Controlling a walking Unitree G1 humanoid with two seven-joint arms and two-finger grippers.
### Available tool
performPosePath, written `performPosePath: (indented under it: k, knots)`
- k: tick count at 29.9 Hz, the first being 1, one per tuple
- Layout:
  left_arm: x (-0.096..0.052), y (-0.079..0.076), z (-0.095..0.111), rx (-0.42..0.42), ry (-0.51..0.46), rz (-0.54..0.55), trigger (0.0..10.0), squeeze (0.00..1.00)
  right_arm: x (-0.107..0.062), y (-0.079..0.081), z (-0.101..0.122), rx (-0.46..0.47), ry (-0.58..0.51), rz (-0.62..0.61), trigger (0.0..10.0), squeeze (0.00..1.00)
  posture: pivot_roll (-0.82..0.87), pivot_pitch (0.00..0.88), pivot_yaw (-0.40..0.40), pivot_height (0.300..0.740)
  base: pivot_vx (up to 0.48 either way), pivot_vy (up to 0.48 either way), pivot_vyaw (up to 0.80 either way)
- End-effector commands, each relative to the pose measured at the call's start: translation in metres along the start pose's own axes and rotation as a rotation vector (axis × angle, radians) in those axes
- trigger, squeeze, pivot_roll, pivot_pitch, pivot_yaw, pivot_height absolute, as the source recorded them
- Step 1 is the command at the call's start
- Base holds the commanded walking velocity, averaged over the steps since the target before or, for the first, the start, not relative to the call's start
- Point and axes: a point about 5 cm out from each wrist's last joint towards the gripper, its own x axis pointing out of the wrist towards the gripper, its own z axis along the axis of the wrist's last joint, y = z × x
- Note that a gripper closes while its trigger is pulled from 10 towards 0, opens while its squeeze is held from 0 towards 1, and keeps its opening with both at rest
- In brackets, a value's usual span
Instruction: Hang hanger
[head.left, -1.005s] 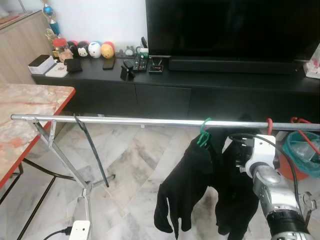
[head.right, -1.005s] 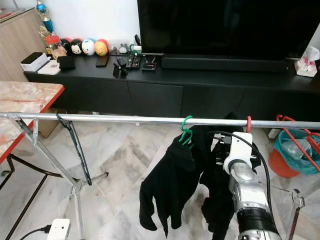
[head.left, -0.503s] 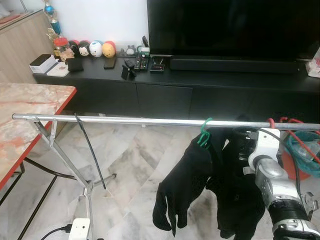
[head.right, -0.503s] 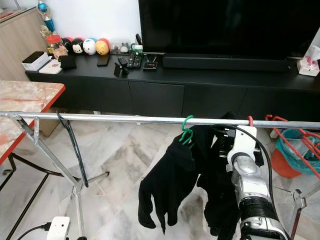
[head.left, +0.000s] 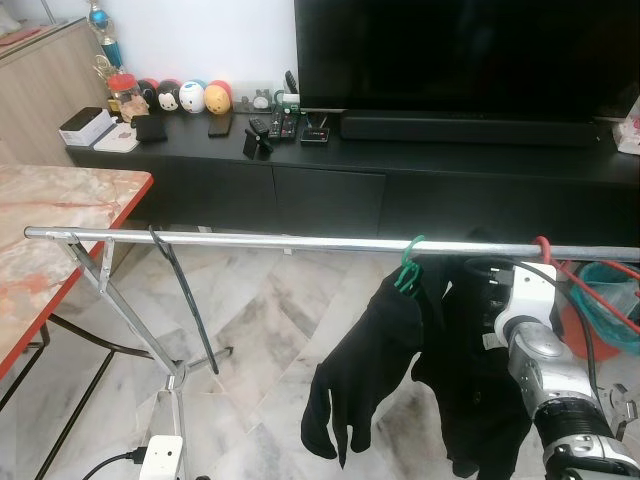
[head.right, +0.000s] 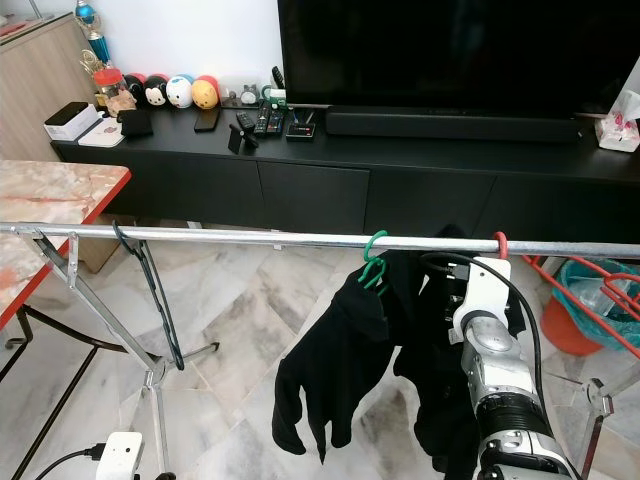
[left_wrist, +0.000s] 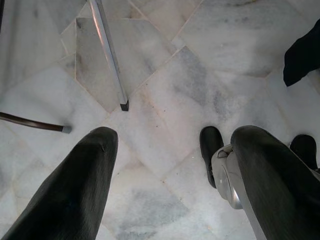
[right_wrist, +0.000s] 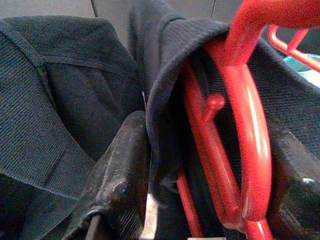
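Observation:
A silver clothes rail (head.left: 250, 241) runs across in front of me. The red hanger (head.left: 542, 246) has its hook over the rail at the right, and a black garment (head.left: 480, 390) hangs from it. My right gripper (right_wrist: 210, 160) is just below the rail, open around the red hanger (right_wrist: 240, 165) and the garment's collar. One finger (right_wrist: 120, 185) presses the cloth. Left of it, a green hanger (head.left: 408, 268) carries another black garment (head.left: 365, 370). My left gripper (left_wrist: 170, 185) hangs open above the marble floor.
An empty black hanger (head.left: 185, 310) hangs near the rail's left end, above the rack's slanted legs (head.left: 130, 320). A red-edged marble table (head.left: 50, 230) stands on the left. A black TV cabinet (head.left: 400, 190) is behind, a teal bin (head.left: 610, 300) at the right, and a white plug box (head.left: 165, 455) on the floor.
My right arm has barely moved. The black garments have swung slightly to the left.

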Motion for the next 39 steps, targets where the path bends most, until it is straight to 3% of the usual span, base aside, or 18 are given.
performPosePath:
  k: [1,24,31,35,36,37,39]
  knots:
    - [0.0,0.002,-0.002,0.025,0.016,0.002,10.0,0.0,0.002,0.001,0.005,0.01,-0.014,0.001,0.0,0.0,-0.02,0.0,0.071,0.74,0.0,0.0,0.0]
    - [0.0,0.003,0.005,0.044,-0.015,-0.009,10.0,0.0,0.001,0.003,0.007,0.057,-0.086,-0.042,0.0,0.0,-0.01,0.0,0.073,0.74,0.0,0.0,0.0]
    - [0.001,0.002,0.008,0.045,-0.029,-0.011,10.0,0.0,-0.003,0.001,0.021,0.137,-0.232,-0.115,0.0,0.0,-0.01,0.0,0.077,0.74,0.0,0.0,0.0]
    - [0.001,0.002,0.008,0.045,-0.03,-0.011,10.0,0.0,-0.007,0.008,0.025,0.173,-0.3,-0.099,0.0,0.0,-0.01,0.0,0.077,0.74,0.0,0.0,0.0]
    - [0.001,0.001,0.007,0.045,-0.03,-0.011,10.0,0.0,-0.008,0.011,0.025,0.179,-0.313,-0.091,3.0,0.0,-0.01,0.0,0.077,0.74,0.0,0.0,0.0]
    - [0.001,0.001,0.007,0.044,-0.029,-0.012,10.0,0.0,-0.01,0.013,0.025,0.18,-0.325,-0.085,10.0,0.0,-0.01,0.0,0.076,0.74,0.0,0.0,0.0]
    - [0.0,0.003,0.006,0.042,-0.027,-0.011,10.0,0.0,-0.015,0.019,0.021,0.186,-0.356,-0.087,10.0,0.0,-0.01,0.0,0.076,0.74,0.0,0.0,0.0]
